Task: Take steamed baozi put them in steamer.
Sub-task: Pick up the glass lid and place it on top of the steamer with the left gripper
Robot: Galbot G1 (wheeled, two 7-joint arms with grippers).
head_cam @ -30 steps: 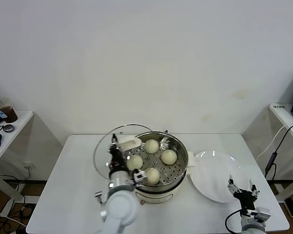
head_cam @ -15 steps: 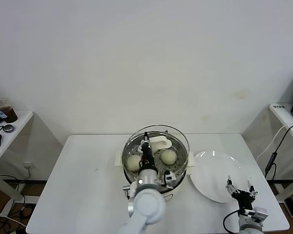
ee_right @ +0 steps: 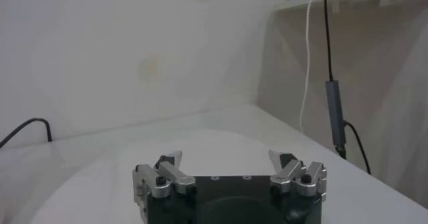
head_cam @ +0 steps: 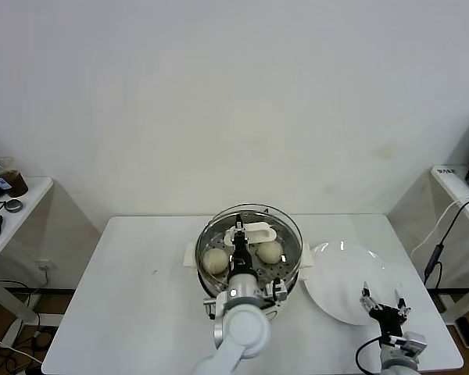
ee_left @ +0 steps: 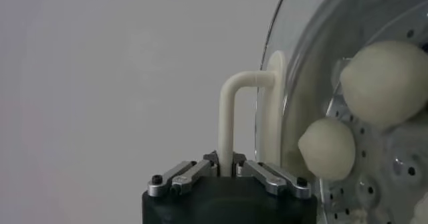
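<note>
The steamer point(head_cam: 298, 264) stands mid-table, a steel pot on a cream base. Over it lies the round glass lid point(head_cam: 254, 208), and my left gripper point(head_cam: 239, 244) is shut on the lid's cream handle point(head_cam: 255, 232). Through the glass I see two baozi, one point(head_cam: 215, 260) on the left and one point(head_cam: 270, 251) on the right; my left arm hides the rest of the tray. The left wrist view shows the handle point(ee_left: 231, 112) pinched in my left gripper point(ee_left: 227, 168), with two baozi point(ee_left: 384, 81) point(ee_left: 328, 148) behind the glass. My right gripper point(head_cam: 384, 308) point(ee_right: 229, 162) hangs open near the table's front right.
A flat white plate point(head_cam: 340, 285) point(ee_right: 100, 178) lies right of the steamer, under my right gripper. A side table with a cup point(head_cam: 12, 178) stands far left. A shelf with a hanging cable point(head_cam: 442, 234) is at the far right.
My left gripper has carried the glass lid from the steamer's left side to right over the pot. It now covers the baozi. The right gripper has barely shifted.
</note>
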